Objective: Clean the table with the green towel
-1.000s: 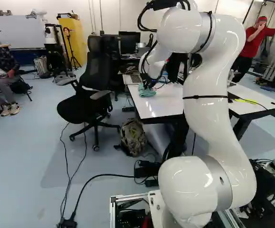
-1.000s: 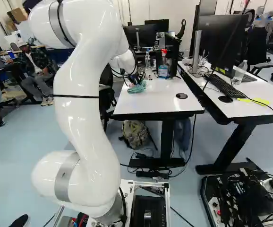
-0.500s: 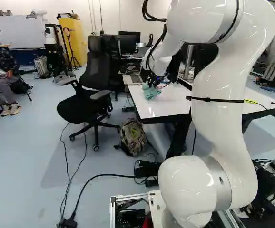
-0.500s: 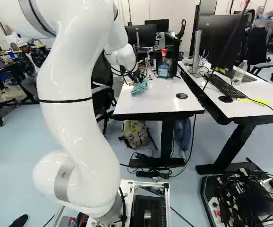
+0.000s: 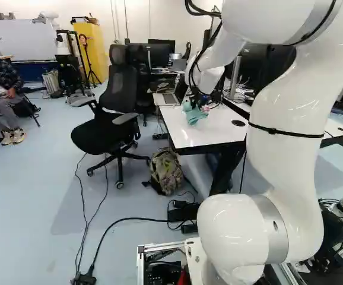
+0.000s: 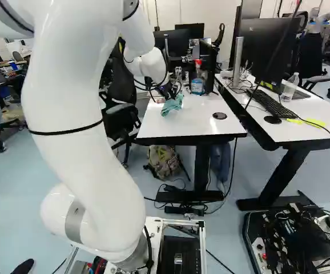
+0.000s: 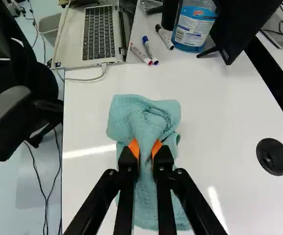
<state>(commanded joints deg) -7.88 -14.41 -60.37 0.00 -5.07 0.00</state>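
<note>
Black chair (image 5: pixel 124 83) first, at the left of the left base view, pulled up against the desk's side; we'd keep the arm's swing clear of it. Next, the open laptop (image 7: pixel 100 36) sits at the worktop's (image 7: pixel 220 107) chair side, handy for whoever sits there, with a white cable (image 7: pixel 90 80) looping off its near edge. Snag risk if we wipe that far.

Then the green towel (image 7: pixel 144 115): over the worktop, near its chair-side edge, bunched between the orange pads (image 7: pixel 133 146). Our tool (image 7: pixel 145 149) is clenched on its middle from both sides, so cloth spreads ahead of and behind the grip; loose folds should do the wiping and keep hard parts off the surface, we'd say. Can't tell how much of it touches down.

Ahead of it, red-capped marker (image 7: pixel 140 54) and blue-capped marker (image 7: pixel 150 50) lie loose, with a black-capped marker (image 7: pixel 164 36) by the blue bottle (image 7: pixel 193 29). We guess wiping supplies parked at the far end to free the near part. Loose markers could roll if brushed.

Last, the round black cover (image 7: pixel 273 156), to the towel's right, probably a cable hole; we'd pass lightly. Wiping looks underway; next, a low sweep towards that cover.
</note>
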